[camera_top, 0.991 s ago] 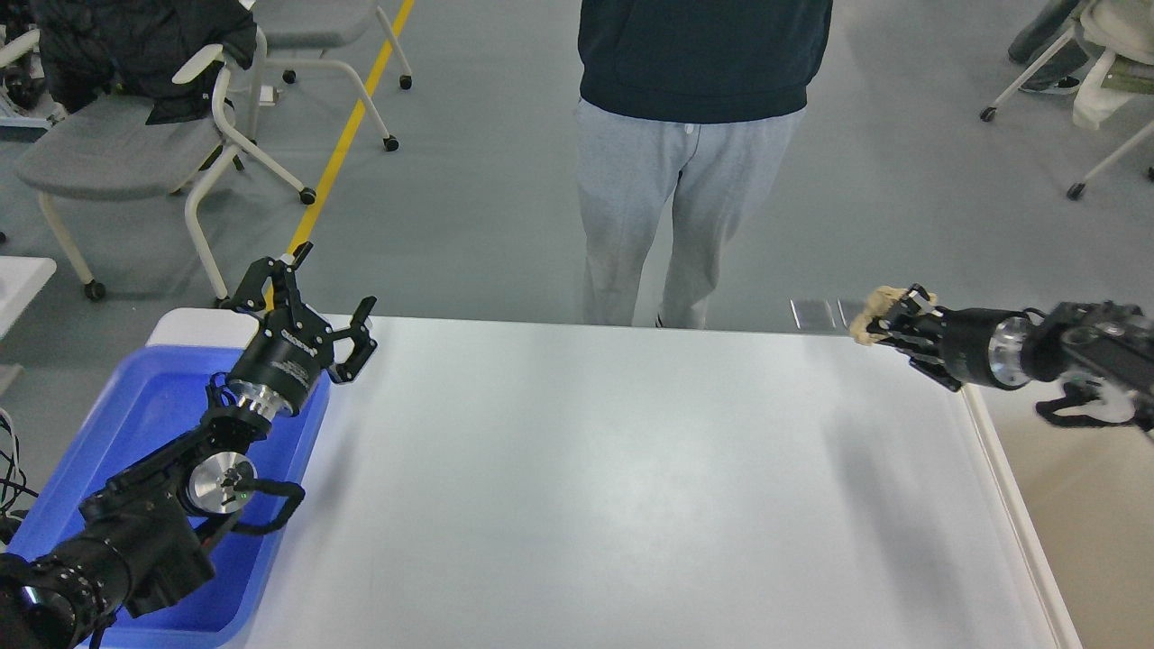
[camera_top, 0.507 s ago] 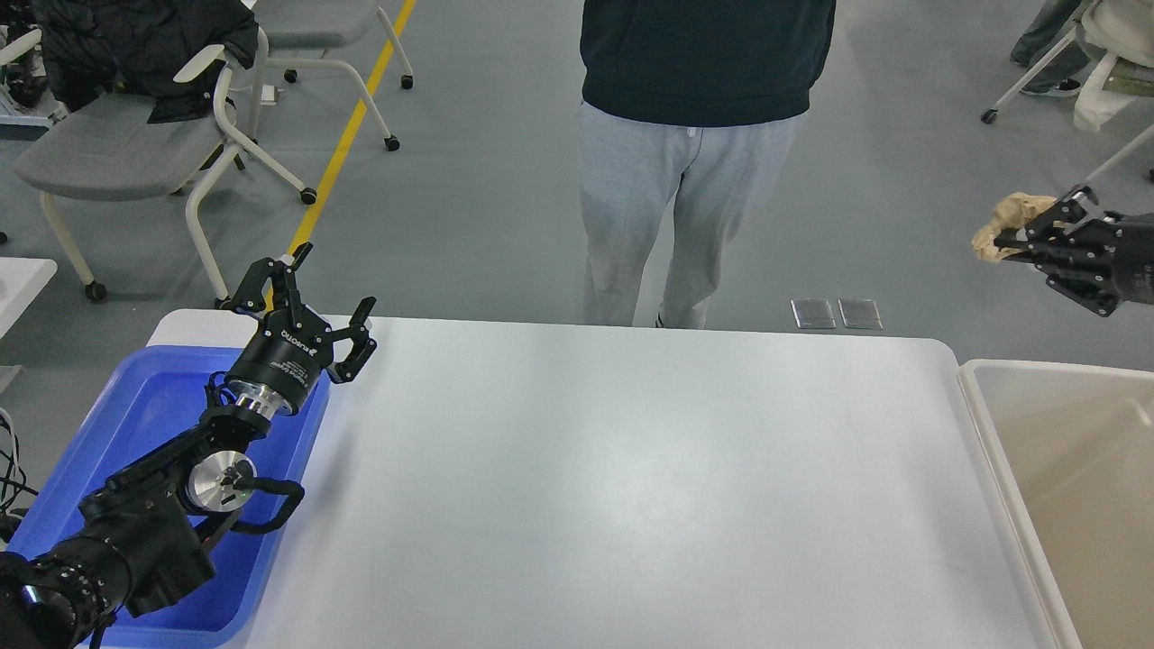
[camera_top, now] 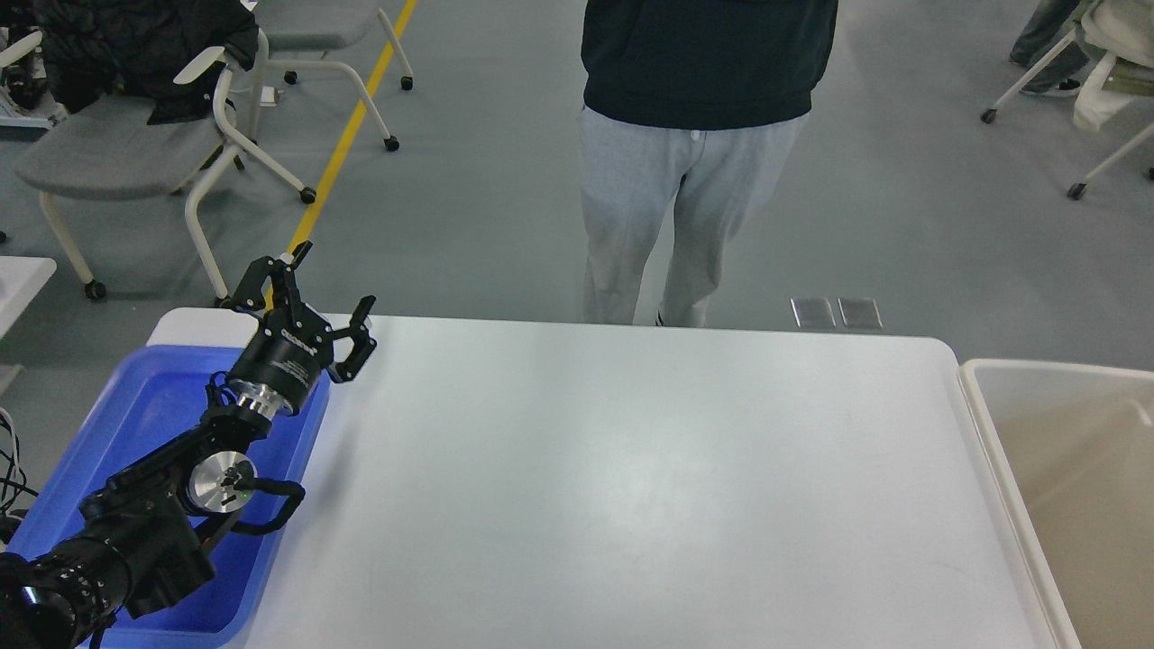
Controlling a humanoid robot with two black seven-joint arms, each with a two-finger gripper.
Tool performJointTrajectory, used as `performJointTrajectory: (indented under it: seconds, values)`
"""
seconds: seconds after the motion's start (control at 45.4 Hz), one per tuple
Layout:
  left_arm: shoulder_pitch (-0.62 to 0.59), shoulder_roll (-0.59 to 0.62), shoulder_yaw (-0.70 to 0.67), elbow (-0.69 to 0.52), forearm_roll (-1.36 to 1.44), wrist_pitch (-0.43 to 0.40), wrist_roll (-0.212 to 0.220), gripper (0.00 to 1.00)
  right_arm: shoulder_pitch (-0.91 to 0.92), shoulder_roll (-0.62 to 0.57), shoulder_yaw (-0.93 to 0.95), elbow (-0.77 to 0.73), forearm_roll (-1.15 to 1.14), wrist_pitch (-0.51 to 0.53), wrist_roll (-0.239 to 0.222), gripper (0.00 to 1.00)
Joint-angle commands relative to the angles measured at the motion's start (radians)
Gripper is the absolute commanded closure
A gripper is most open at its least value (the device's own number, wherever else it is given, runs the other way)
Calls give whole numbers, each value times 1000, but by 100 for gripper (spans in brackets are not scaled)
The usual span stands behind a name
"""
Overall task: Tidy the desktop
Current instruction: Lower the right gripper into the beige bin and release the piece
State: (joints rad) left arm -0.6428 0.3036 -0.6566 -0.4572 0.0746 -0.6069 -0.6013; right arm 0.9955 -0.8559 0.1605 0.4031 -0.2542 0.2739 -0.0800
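The white table (camera_top: 631, 487) fills the middle of the view, between the blue tub (camera_top: 135, 424) on its left and the beige bin (camera_top: 1082, 451) on its right. The left tool (camera_top: 326, 290) hangs over the tub's far corner, fingers spread wide, holding nothing. The right tool is out of view.

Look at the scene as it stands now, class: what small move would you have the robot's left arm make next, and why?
Probably none beyond holding or easing back to rest. The desktop shows no loose item to collect, and the left gripper, jaws open with nothing between them, hovers by the blue tub. The right gripper is out of view, so its load cannot be checked.
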Motion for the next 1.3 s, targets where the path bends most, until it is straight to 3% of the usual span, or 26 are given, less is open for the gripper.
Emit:
performJointTrajectory:
  seconds: [0.0, 0.352, 0.529, 1.123, 1.145, 1.189, 1.233, 1.278]
  values:
    - [0, 0, 0, 0, 1, 1, 0, 0, -147, 176, 2, -268, 131, -111, -10, 100]
    - [2, 0, 0, 0, -1, 3, 0, 0, -268, 397, 82, -536, 208, -144, -23, 100]
    - [2, 0, 0, 0, -1, 4, 0, 0, -293, 474, 96, -601, 208, -147, -23, 100]
    - [2, 0, 0, 0, -1, 6, 0, 0, -362, 509, 137, -616, 227, -142, -20, 100]
    - [2, 0, 0, 0, -1, 6, 0, 0, -363, 509, 137, -616, 227, -142, -18, 98]
    - [2, 0, 0, 0, -1, 6, 0, 0, -365, 509, 137, -615, 227, -139, -17, 72]
    - [2, 0, 0, 0, -1, 6, 0, 0, -368, 509, 139, -613, 227, -139, -12, 40]
    - [2, 0, 0, 0, -1, 6, 0, 0, -370, 509, 137, -613, 228, -137, -11, 32]
